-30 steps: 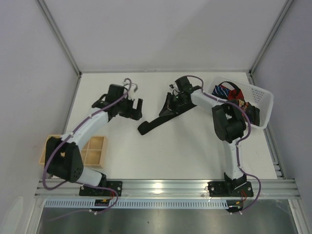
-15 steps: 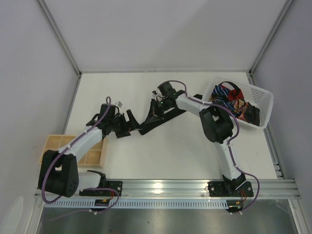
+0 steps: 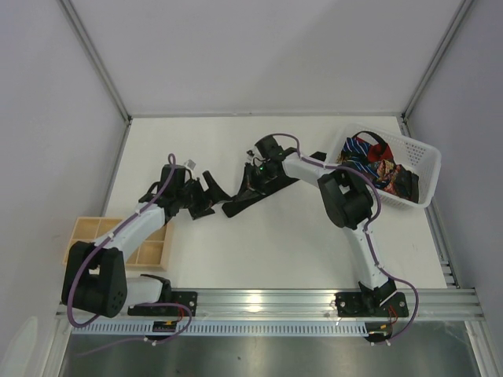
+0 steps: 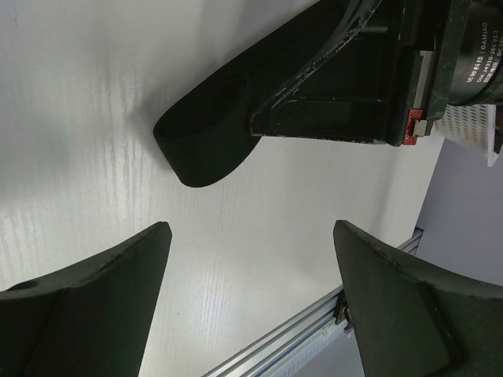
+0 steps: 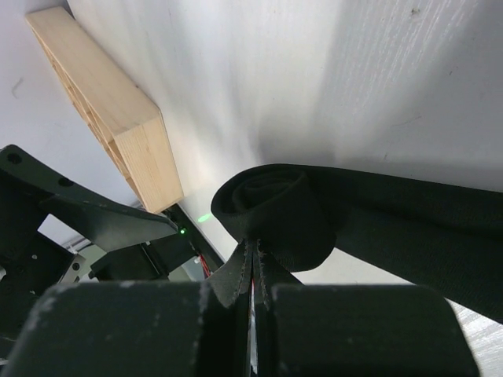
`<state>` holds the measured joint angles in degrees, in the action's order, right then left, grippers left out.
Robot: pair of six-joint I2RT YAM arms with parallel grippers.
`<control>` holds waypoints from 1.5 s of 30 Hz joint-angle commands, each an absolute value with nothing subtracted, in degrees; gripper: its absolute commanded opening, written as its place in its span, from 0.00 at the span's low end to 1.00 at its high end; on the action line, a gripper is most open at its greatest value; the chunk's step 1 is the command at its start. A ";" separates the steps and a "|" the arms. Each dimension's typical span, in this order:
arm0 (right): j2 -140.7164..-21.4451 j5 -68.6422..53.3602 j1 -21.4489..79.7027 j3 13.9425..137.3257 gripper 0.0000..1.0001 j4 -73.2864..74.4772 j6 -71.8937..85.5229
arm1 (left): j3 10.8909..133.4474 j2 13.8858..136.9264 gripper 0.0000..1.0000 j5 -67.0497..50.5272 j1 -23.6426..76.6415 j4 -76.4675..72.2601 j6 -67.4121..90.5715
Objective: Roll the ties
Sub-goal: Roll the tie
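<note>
A plain black tie (image 3: 236,207) lies slanted across the table's middle. Its near end is folded into a loose loop, seen in the left wrist view (image 4: 206,140) and the right wrist view (image 5: 275,206). My right gripper (image 3: 251,184) is shut and empty, its fingertips just touching that loop. My left gripper (image 3: 210,190) is open and empty just left of the tie's end, with its fingertips (image 4: 149,243) wide apart over bare table. Striped, red and patterned ties (image 3: 376,161) lie in the basket.
A white lattice basket (image 3: 424,161) stands at the back right. A wooden compartment box (image 3: 149,245) sits at the near left and also shows in the right wrist view (image 5: 110,118). The aluminium rail (image 3: 267,298) runs along the table's front edge.
My right gripper has moved leftward along the black tie. My left arm has swung down and in, so that its open gripper now sits beside the tie's end. Little has moved in the last half second.
</note>
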<state>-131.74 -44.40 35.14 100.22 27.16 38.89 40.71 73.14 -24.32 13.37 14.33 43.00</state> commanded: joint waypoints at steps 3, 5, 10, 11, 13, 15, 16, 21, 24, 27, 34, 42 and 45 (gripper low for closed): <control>-133.15 -44.03 34.72 101.60 0.00 27.69 37.27 | 40.87 74.96 0.89 -24.26 13.36 12.74 46.05; -133.33 -43.95 34.45 101.25 0.00 27.69 36.83 | 41.13 76.72 0.86 -24.08 13.36 12.83 47.10; -133.51 -42.98 34.01 100.72 0.00 28.30 35.42 | 41.04 80.50 0.82 -25.05 13.36 9.58 48.95; -133.59 -42.80 34.10 100.72 0.00 28.47 35.16 | 41.04 81.81 0.79 -25.05 13.36 9.23 49.22; -133.68 -42.63 33.66 100.29 0.00 28.65 34.72 | 41.40 82.96 0.78 -25.05 13.36 7.66 49.66; -133.94 -42.63 33.40 99.76 0.00 28.30 34.72 | 41.22 84.54 0.77 -25.05 13.36 6.42 50.71; -134.03 -42.54 33.31 99.41 0.00 28.13 34.72 | 41.22 85.16 0.76 -25.05 13.36 6.07 51.15; -134.39 -42.54 33.05 98.97 0.00 27.51 34.63 | 41.04 88.68 0.71 -25.66 13.45 2.46 54.58; -134.91 -42.54 33.05 99.05 0.00 27.25 34.72 | 41.92 90.43 0.68 -24.87 13.45 1.84 55.55; -135.26 -42.63 32.96 99.32 0.00 26.72 35.07 | 42.98 92.02 0.67 -24.61 13.53 1.85 55.99; -136.41 -43.15 32.78 101.42 0.00 27.24 35.42 | 45.17 94.83 0.63 -23.91 13.89 2.11 54.59; -136.76 -43.16 32.70 103.09 0.00 27.77 35.68 | 46.93 97.64 0.55 -24.35 14.76 2.11 54.14; -137.20 -42.98 32.61 103.62 0.00 28.04 35.77 | 47.02 98.00 0.52 -24.87 14.85 1.67 54.23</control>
<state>-135.52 -44.45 32.86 101.21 27.40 35.99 45.52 97.21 -24.64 14.28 3.16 54.96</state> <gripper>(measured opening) 0.009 0.523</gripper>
